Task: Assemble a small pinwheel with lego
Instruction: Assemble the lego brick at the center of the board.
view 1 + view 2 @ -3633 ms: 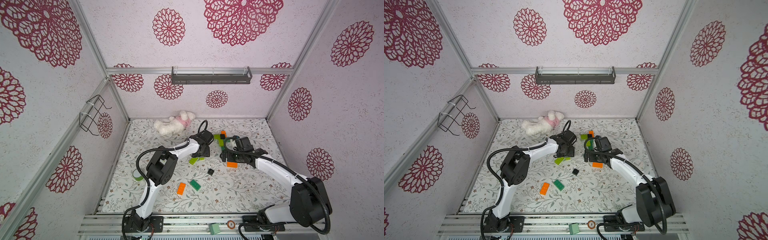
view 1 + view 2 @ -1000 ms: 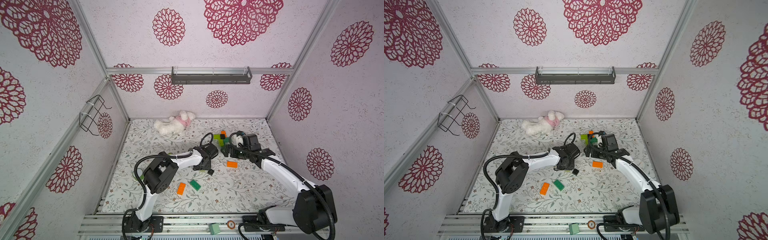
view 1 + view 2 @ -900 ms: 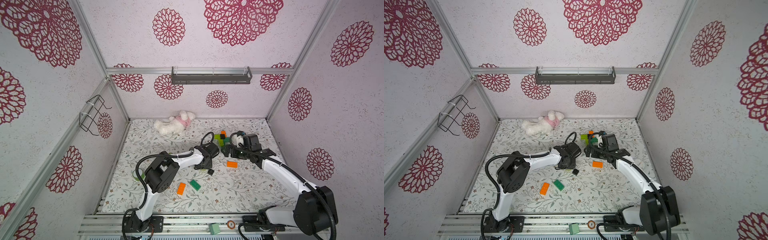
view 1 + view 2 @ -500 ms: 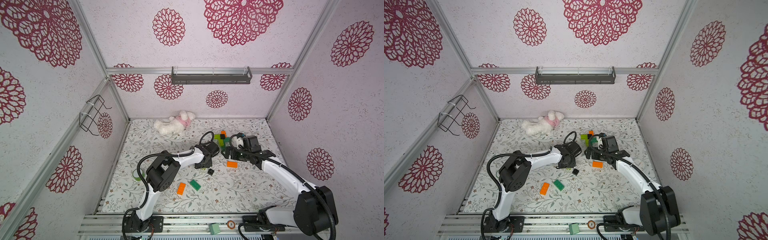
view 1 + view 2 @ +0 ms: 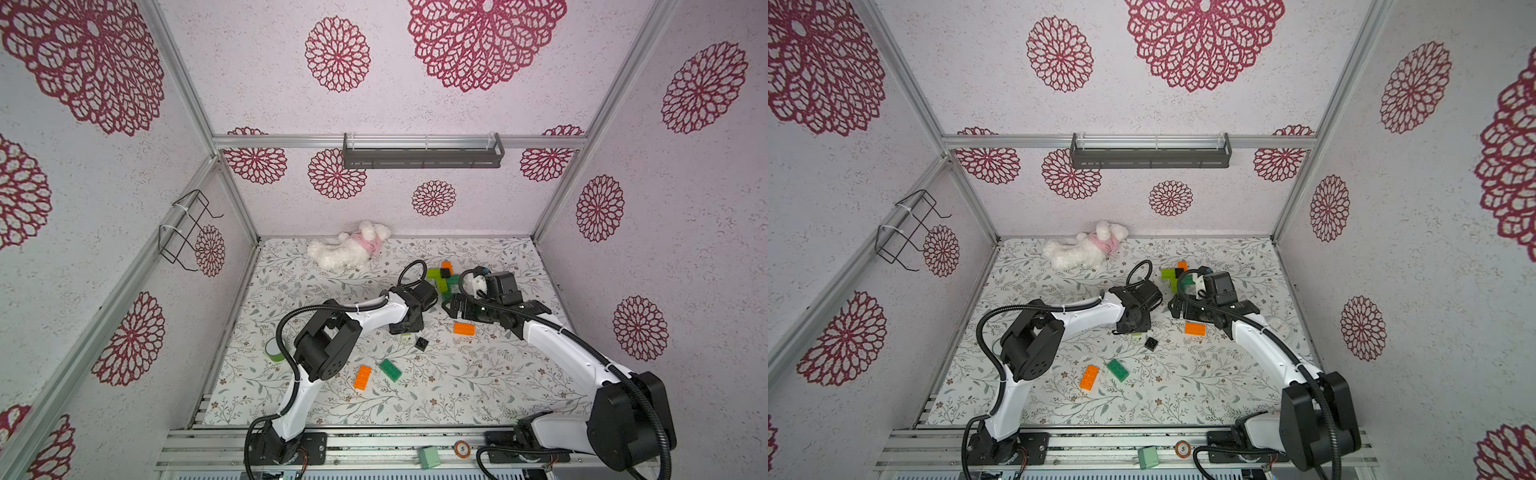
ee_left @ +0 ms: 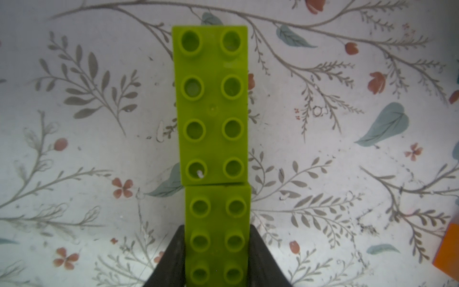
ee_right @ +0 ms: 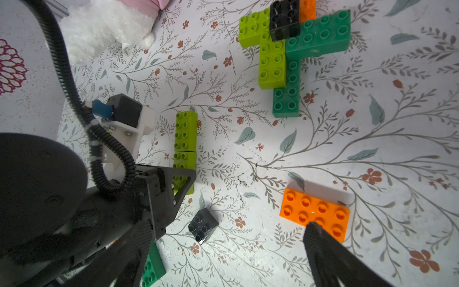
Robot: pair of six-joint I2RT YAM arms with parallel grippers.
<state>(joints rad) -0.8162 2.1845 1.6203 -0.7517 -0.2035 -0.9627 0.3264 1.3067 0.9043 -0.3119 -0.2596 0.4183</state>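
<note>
While reading from the front edge back, start with loose stock on the tabletop: orange brick and dark green brick side by side, then a black square a little farther in. Just behind that, find the left claw easing open around a lime brick by its long sides, butted end to end against a second lime brick, both seemingly flat on the tabletop. Seconds ago lay uncovered, with that claw farther back; now covered and probably being let go where it lies. Alongside, see the right claw spread wide and empty, hovering near another orange brick. Farther back, note the part-built pinwheel: lime and dark green arms crossed under a black cap, unheld. At the very back, only a white plush toy.
</note>
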